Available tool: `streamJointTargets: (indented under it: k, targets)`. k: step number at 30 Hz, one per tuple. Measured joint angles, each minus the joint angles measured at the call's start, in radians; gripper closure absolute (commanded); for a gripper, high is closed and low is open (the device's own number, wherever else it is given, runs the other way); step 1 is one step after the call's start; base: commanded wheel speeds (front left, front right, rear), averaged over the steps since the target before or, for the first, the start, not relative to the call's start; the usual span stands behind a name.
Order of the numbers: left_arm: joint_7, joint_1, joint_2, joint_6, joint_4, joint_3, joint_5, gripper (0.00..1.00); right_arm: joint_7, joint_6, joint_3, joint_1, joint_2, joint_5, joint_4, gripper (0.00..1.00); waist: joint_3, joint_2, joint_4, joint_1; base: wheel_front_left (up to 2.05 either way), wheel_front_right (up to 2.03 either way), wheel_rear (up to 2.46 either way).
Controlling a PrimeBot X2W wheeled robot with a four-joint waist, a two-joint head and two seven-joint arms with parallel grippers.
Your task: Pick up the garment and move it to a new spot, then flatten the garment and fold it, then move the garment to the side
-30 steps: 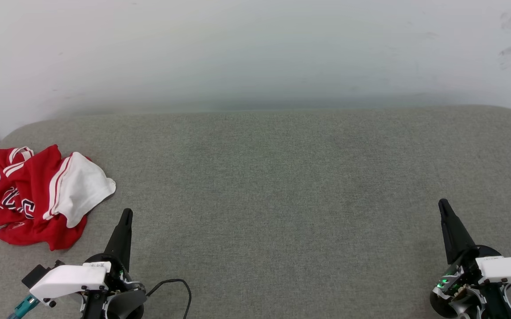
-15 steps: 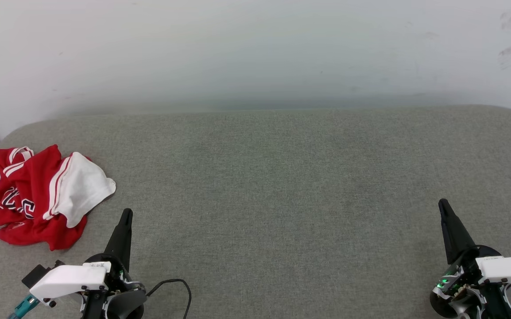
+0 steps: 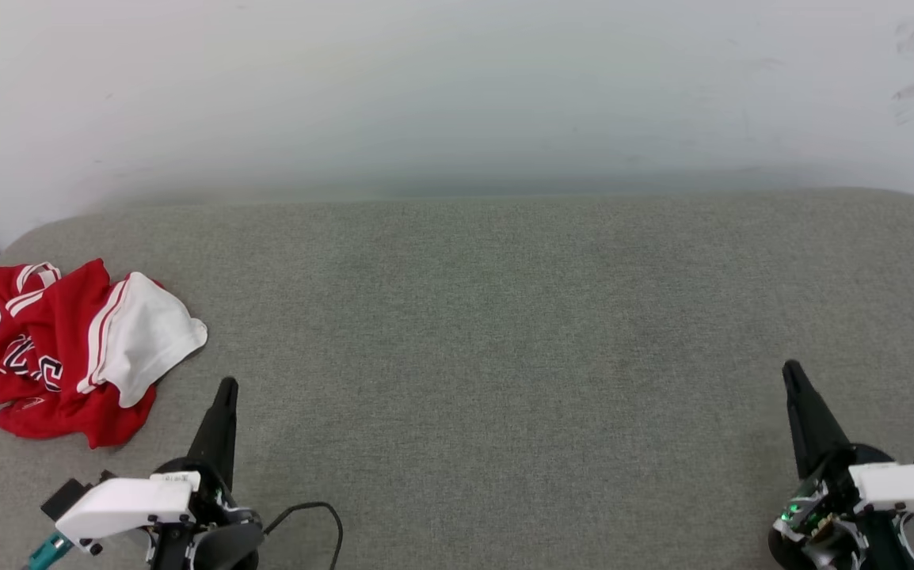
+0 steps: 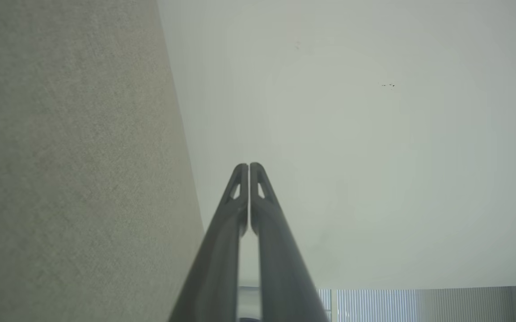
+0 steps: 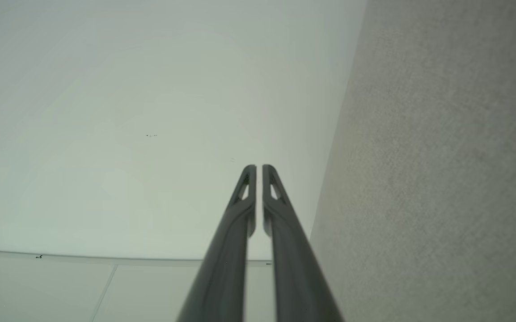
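Fingers, left gripper (image 3: 226, 385): pressed together, empty, near crumpled red jersey (image 3: 61, 348) on grey bench (image 3: 465, 317); right gripper (image 3: 788, 369): likewise, well apart from jersey.

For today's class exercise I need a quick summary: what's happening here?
Nothing is being handled yet. The red-and-white jersey lies crumpled at the left end of the grey fabric surface. The left claw, shut, is near it without touching; the right claw is shut far right, empty.

Garment (image 3: 69, 352) on cushion (image 3: 504, 317), left side, near left hand (image 3: 226, 385).
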Motion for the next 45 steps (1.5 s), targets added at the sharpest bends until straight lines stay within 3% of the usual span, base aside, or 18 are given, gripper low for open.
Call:
streamJointTargets:
  k: [1, 2, 9, 15, 30, 45]
  targets:
    - [0.0, 0.005, -0.001, 0.0, 0.008, -0.001, 0.0, 1.0, 0.0, 0.0, 0.0, 0.006, 0.0, 0.0, 0.007, 1.0, 0.0, 0.0, 0.0, 0.0, 0.0, 0.0, 0.0]
    - [-0.001, 0.014, -0.002, 0.0, 0.017, -0.002, 0.0, 0.0, 0.0, 0.0, 0.0, 0.016, 0.001, 0.0, 0.018, 0.0, 0.0, 0.0, 0.0, 0.0, 0.0, 0.0, 0.0]
    - [-0.028, 0.039, -0.005, 0.0, 0.018, -0.004, 0.024, 0.0, -0.027, 0.0, 0.003, 0.042, 0.001, -0.024, 0.026, 0.0, 0.001, 0.0, 0.0, 0.0, 0.0, 0.0, 0.0]
    - [-0.056, 0.039, -0.005, 0.011, -0.012, 0.007, 0.122, 0.0, -0.055, 0.0, 0.002, 0.042, 0.001, -0.142, -0.012, 0.0, 0.003, 0.0, 0.0, 0.0, 0.0, 0.0, 0.0]
    - [-0.118, 0.039, -0.004, 0.125, -0.101, -0.036, 0.473, 0.0, -0.119, 0.0, 0.019, 0.046, 0.001, -0.493, -0.121, 0.0, 0.012, 0.0, 0.002, 0.0001, 0.0, 0.0, 0.0]
    - [-0.173, 0.045, -0.001, 0.197, -0.135, -0.078, 0.755, 0.0, -0.174, 0.0, 0.04, 0.063, 0.002, -0.771, -0.18, 0.0, 0.017, 0.0, 0.003, 0.0, 0.0, 0.0, 0.0]
